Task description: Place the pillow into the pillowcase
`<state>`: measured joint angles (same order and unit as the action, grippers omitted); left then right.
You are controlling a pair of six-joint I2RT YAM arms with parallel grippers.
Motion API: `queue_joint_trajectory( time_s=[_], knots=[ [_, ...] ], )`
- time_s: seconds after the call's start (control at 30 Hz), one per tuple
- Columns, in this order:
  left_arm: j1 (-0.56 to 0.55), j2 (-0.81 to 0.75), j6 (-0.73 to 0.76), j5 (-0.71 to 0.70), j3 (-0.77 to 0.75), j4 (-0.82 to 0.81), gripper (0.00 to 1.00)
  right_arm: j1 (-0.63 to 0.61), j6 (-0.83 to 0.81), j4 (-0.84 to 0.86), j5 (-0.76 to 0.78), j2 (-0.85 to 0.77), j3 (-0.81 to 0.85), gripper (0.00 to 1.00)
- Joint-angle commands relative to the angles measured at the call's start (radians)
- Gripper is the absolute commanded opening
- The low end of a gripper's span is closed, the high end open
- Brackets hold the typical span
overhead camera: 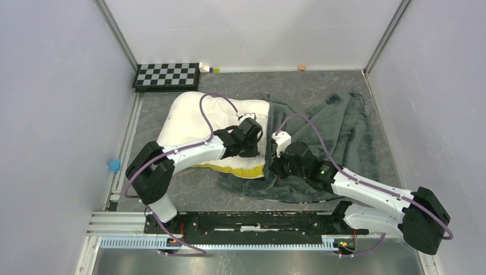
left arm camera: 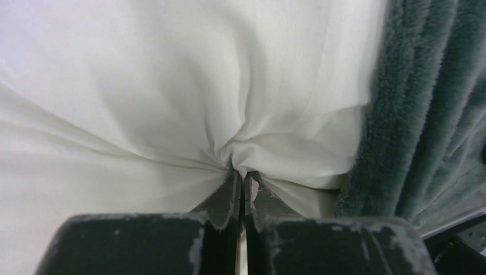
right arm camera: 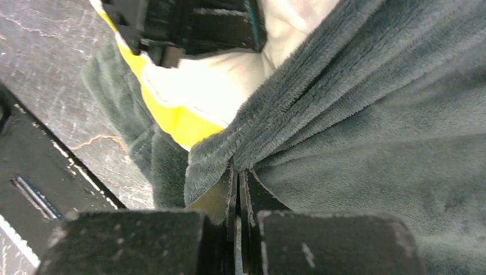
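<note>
The cream-white pillow (overhead camera: 189,123) with a yellow band (overhead camera: 243,167) along its near edge lies left of centre. The dark grey-green plush pillowcase (overhead camera: 338,129) is spread to its right, and its left edge overlaps the pillow's right end. My left gripper (overhead camera: 256,139) is shut on a pinch of the pillow's white fabric (left arm camera: 172,86), next to the plush pillowcase (left arm camera: 424,114). My right gripper (overhead camera: 274,166) is shut on the pillowcase's edge (right arm camera: 367,114), with the pillow's yellow band (right arm camera: 177,123) just beyond it. No zebra stripes show.
A black-and-white checkerboard (overhead camera: 167,75) lies at the back left. A small wooden block (overhead camera: 301,67) and small bits (overhead camera: 207,68) sit by the back wall. A blue object (overhead camera: 115,165) lies at the left rail. Grey walls enclose the table.
</note>
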<state>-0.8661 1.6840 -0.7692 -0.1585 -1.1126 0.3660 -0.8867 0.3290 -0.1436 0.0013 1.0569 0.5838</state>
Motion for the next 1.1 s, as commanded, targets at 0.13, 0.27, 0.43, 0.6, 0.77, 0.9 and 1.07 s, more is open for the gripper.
queue_joint_trajectory(
  time_s=[0.13,0.27,0.43,0.6,0.77,0.9,1.07],
  knots=[
    [-0.011,-0.063,-0.058,-0.043,0.028,-0.023,0.02,-0.013,0.038,0.022,0.074,-0.030,-0.002,0.00],
    [-0.012,-0.079,-0.053,-0.045,0.033,-0.012,0.02,-0.014,0.029,-0.015,0.124,-0.059,0.015,0.10],
    [-0.014,-0.132,-0.031,-0.049,0.028,0.019,0.14,-0.009,0.024,-0.067,0.215,-0.113,0.047,0.53],
    [-0.013,-0.206,0.010,-0.088,-0.019,0.094,0.46,0.042,-0.003,-0.116,0.273,-0.091,0.148,0.75],
    [0.000,-0.252,0.046,-0.113,-0.084,0.160,0.66,0.096,-0.026,-0.137,0.306,-0.013,0.267,0.77],
    [0.046,-0.262,0.078,-0.099,-0.117,0.172,0.77,0.123,-0.037,-0.135,0.317,0.055,0.334,0.77],
    [0.130,-0.216,0.122,-0.046,-0.191,0.171,0.92,0.142,-0.036,-0.114,0.311,0.112,0.372,0.77]
  ],
)
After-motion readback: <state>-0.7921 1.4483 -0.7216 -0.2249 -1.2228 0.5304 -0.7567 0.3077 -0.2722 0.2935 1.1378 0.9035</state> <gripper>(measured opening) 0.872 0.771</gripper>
